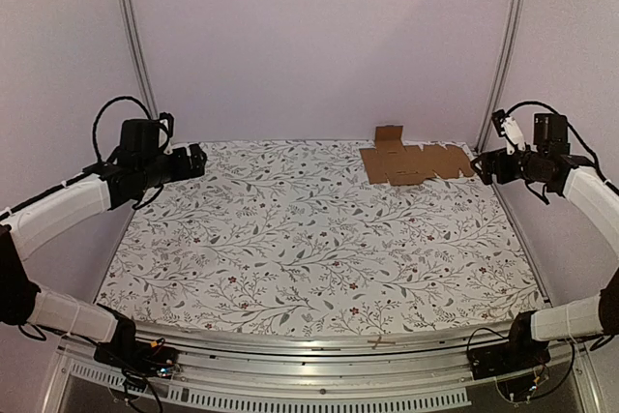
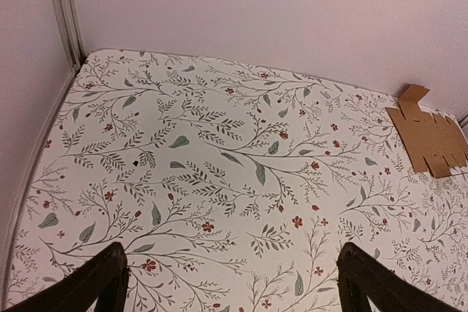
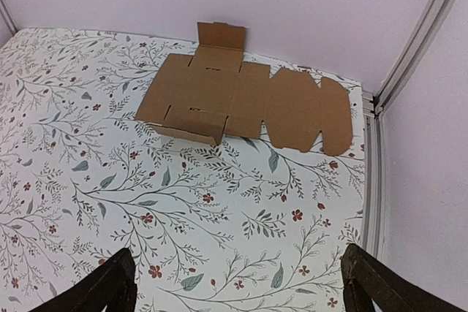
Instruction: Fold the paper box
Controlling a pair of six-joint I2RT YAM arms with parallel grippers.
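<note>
Top external view: the floral table [image 1: 290, 239] fills most of the frame, and the cardboard box [image 1: 416, 162] lies flat and unfolded at the upper right by the back wall. The left gripper [image 2: 232, 253] and right gripper [image 3: 238, 257] both hover wide open, holding nothing.

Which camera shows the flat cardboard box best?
The right wrist view: the cardboard box lies whole and large there, flaps and notches clear. The top view shows it small at the far right corner of the table; the left wrist view shows it small at the picture's right edge.
</note>
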